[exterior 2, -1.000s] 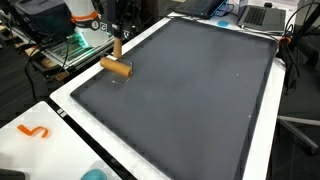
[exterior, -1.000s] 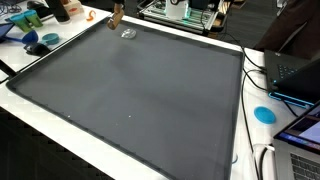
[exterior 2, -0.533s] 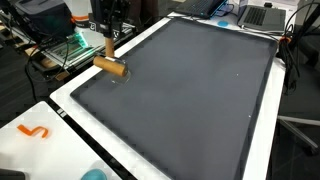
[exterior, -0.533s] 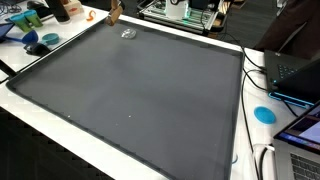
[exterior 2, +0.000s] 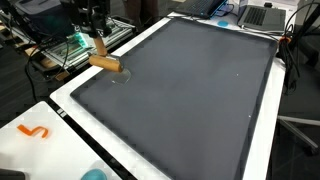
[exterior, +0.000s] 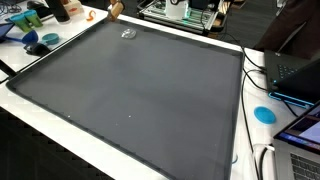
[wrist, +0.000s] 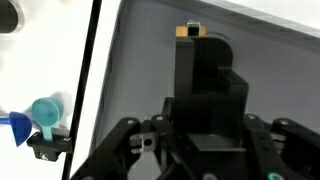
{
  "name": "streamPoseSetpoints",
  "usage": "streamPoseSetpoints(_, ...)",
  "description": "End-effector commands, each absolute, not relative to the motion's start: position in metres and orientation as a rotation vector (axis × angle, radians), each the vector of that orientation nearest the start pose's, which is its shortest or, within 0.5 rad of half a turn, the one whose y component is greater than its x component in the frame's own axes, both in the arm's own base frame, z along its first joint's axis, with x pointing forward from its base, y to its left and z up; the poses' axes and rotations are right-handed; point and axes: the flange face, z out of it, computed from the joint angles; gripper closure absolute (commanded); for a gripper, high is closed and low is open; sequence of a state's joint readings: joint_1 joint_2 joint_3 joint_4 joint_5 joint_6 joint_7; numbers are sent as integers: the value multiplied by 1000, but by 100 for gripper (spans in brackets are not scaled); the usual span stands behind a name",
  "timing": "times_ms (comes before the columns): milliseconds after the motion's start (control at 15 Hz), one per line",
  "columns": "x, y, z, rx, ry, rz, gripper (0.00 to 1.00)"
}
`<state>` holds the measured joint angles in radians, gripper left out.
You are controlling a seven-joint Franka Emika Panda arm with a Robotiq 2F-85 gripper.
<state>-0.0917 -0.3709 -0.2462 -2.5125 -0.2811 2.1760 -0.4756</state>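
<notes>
The wooden mallet [exterior 2: 104, 63] has risen off the grey mat [exterior 2: 190, 90], drifting toward its edge. The gripper [exterior 2: 97, 40] is clamped on its handle. The mallet is lifted but not yet set down.

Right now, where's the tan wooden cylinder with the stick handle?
In an exterior view the tan wooden cylinder hangs from the gripper at picture left, over the edge of the dark grey mat, beside a small clear ring.

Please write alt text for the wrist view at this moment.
The black pincer fills the lower middle, shut on a wooden tool whose tan end pokes out above it, over a dark gray mat. To the left, a white table carries small blue items.
</notes>
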Motion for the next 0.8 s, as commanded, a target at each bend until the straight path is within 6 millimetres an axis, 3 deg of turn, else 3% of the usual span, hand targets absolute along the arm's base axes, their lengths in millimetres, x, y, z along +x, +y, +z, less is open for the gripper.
streamPoseSetpoints(0,383,-181,423,-3131,-535,-51,75)
streamPoseSetpoints(400,373,-221,430,-2944,-598,-146,75)
streamPoseSetpoints(467,375,-211,421,-3011,-575,-117,50)
streamPoseSetpoints(733,373,-218,426,-2974,-591,-138,50)
